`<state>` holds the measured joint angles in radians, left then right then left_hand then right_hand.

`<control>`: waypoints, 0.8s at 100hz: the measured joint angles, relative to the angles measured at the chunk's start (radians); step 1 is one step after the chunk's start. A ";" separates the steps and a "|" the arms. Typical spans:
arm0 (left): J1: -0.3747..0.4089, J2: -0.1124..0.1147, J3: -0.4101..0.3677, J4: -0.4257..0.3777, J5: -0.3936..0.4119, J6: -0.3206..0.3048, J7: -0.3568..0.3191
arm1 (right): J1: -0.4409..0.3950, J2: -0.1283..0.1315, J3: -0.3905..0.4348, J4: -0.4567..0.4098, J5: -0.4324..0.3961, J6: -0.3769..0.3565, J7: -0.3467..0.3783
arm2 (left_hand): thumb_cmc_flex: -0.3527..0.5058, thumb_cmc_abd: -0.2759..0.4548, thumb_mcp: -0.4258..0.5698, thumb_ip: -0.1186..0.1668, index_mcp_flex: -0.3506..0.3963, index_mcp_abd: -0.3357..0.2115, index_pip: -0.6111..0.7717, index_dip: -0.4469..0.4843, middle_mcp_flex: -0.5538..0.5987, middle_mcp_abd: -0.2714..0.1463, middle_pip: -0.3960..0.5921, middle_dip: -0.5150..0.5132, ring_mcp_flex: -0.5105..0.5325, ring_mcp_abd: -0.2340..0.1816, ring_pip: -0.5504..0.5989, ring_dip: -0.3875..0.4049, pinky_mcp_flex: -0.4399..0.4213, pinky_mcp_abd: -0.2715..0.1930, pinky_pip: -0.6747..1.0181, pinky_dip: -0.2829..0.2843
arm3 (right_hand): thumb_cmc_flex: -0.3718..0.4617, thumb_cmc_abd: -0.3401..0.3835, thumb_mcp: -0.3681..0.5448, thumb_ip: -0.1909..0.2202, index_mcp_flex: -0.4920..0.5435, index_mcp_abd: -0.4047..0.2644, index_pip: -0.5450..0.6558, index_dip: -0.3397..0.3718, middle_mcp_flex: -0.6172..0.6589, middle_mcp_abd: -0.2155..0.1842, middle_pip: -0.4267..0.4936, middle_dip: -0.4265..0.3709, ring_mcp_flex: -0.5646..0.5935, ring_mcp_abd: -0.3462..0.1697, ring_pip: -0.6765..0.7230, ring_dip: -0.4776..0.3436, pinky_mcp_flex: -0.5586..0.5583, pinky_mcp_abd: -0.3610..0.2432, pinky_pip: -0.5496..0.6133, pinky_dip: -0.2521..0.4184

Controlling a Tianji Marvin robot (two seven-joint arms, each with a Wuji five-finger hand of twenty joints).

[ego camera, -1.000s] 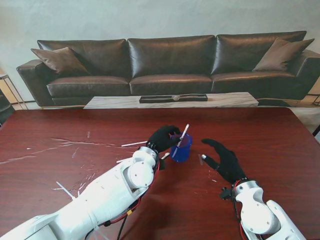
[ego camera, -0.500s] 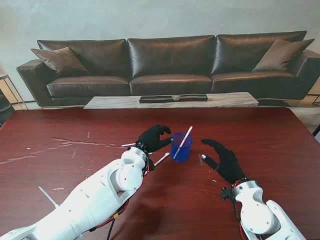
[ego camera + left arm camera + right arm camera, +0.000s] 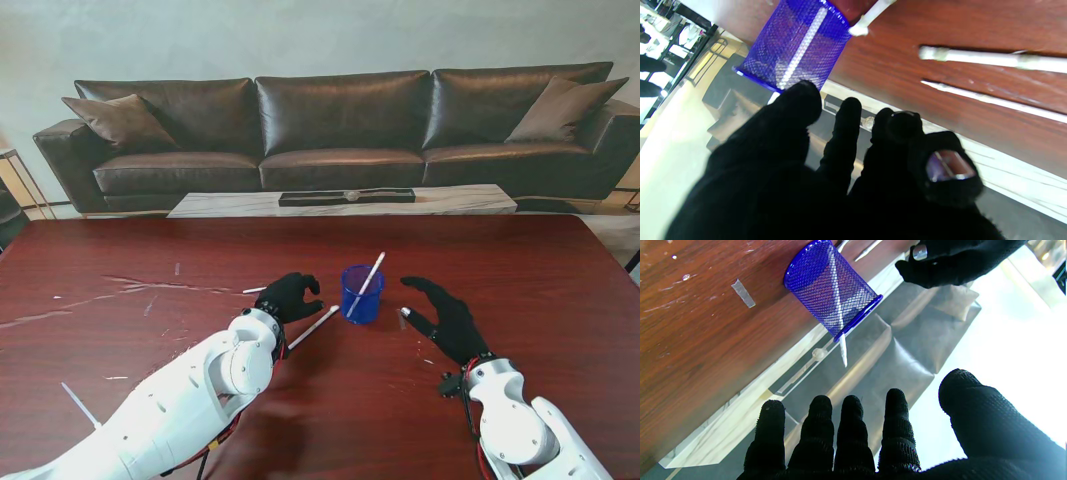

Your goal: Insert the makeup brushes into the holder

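Note:
A blue mesh holder (image 3: 360, 294) stands mid-table with one white brush (image 3: 371, 272) leaning inside it, also seen through the mesh (image 3: 836, 296). My left hand (image 3: 290, 297) hovers just left of the holder (image 3: 796, 43), fingers loosely curled and holding nothing. A second white brush (image 3: 313, 327) lies on the table beside that hand, its handle (image 3: 990, 58) showing in the left wrist view. A thinner white stick (image 3: 255, 290) lies farther left. My right hand (image 3: 442, 318) rests to the right of the holder, open, fingers (image 3: 853, 436) spread and empty.
White scraps and scratches (image 3: 140, 300) mark the left part of the dark red table (image 3: 520, 270). A small strip of tape (image 3: 743, 293) lies near my right hand. Beyond the far edge stand a low marble table (image 3: 340, 203) and a dark leather sofa (image 3: 340, 130).
My left hand has drawn back from the holder's rim, toward me and to the left, leaving the brush standing inside. The right hand has barely moved.

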<state>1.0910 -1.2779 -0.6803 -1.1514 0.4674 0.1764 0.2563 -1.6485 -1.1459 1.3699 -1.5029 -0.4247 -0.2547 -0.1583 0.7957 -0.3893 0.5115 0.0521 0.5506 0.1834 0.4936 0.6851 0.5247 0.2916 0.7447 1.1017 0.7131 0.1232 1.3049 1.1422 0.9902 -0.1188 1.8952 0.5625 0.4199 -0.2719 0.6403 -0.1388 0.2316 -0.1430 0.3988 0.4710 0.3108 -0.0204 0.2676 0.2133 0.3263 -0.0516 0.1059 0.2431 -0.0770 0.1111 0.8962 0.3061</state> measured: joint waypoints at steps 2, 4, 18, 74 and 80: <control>0.001 0.001 0.001 0.000 0.003 0.003 -0.002 | 0.000 0.000 0.000 0.000 0.001 0.000 0.001 | -0.011 0.000 0.004 0.000 0.000 0.000 0.001 0.001 0.014 0.000 0.015 0.014 0.017 -0.012 0.020 0.005 0.018 -0.010 0.000 -0.012 | 0.000 0.000 0.000 0.000 0.000 0.000 0.000 0.000 0.000 0.000 0.000 0.000 0.000 0.000 0.000 0.000 0.000 0.000 0.000 0.000; 0.002 0.003 0.004 0.001 0.005 0.006 -0.003 | 0.001 0.000 0.000 0.000 0.001 0.000 0.001 | -0.012 0.000 0.004 0.000 0.000 0.000 0.002 0.002 0.015 -0.001 0.024 0.024 0.029 -0.024 0.033 0.007 0.030 -0.022 0.001 -0.022 | 0.000 0.000 0.000 0.000 0.000 0.000 0.000 0.000 0.000 0.000 0.000 0.000 0.000 0.000 0.000 0.000 0.000 0.000 0.000 0.000; 0.005 0.009 0.018 0.011 0.024 0.025 -0.013 | 0.003 0.000 -0.001 0.001 0.002 0.000 0.003 | -0.019 -0.016 0.007 0.000 0.001 0.000 0.012 0.009 0.024 -0.001 0.042 0.046 0.056 -0.055 0.072 0.007 0.070 -0.048 0.002 -0.044 | 0.000 0.000 0.000 0.000 0.000 0.000 0.000 0.000 0.000 0.000 0.000 0.000 0.000 0.000 0.000 0.000 0.000 0.000 0.000 0.000; -0.012 0.002 0.089 0.085 0.032 0.057 -0.018 | 0.006 0.000 -0.002 0.002 0.006 0.000 0.007 | -0.020 -0.053 0.064 0.000 0.038 0.004 0.014 0.009 0.036 -0.001 0.075 0.067 0.117 -0.095 0.098 -0.010 0.115 -0.073 0.003 0.004 | 0.000 0.001 0.000 0.000 0.000 0.000 0.000 0.000 0.000 0.000 0.000 0.000 0.000 0.000 0.000 0.000 0.000 0.000 0.000 0.000; -0.015 -0.002 0.094 0.094 0.033 0.057 -0.013 | 0.006 0.000 -0.002 0.003 0.006 0.000 0.006 | -0.020 -0.053 0.064 -0.003 0.038 0.005 0.034 0.010 0.045 -0.001 0.077 0.070 0.117 -0.098 0.103 -0.016 0.115 -0.075 0.003 0.016 | 0.000 0.001 0.000 0.000 0.000 0.000 0.000 0.000 0.000 0.000 0.000 0.000 0.000 0.000 0.000 0.000 0.000 0.000 0.000 0.000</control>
<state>1.0762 -1.2804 -0.5865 -1.0577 0.5002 0.2335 0.2433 -1.6427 -1.1459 1.3680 -1.5003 -0.4184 -0.2545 -0.1519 0.7755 -0.4425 0.5757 0.0488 0.5887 0.1882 0.5276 0.6949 0.5696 0.2909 0.8218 1.1716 0.8301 0.0254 1.4077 1.1262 1.1051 -0.1934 1.8981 0.5785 0.4199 -0.2709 0.6403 -0.1388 0.2316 -0.1430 0.3988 0.4710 0.3108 -0.0204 0.2676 0.2133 0.3263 -0.0516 0.1059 0.2431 -0.0770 0.1112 0.8964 0.3063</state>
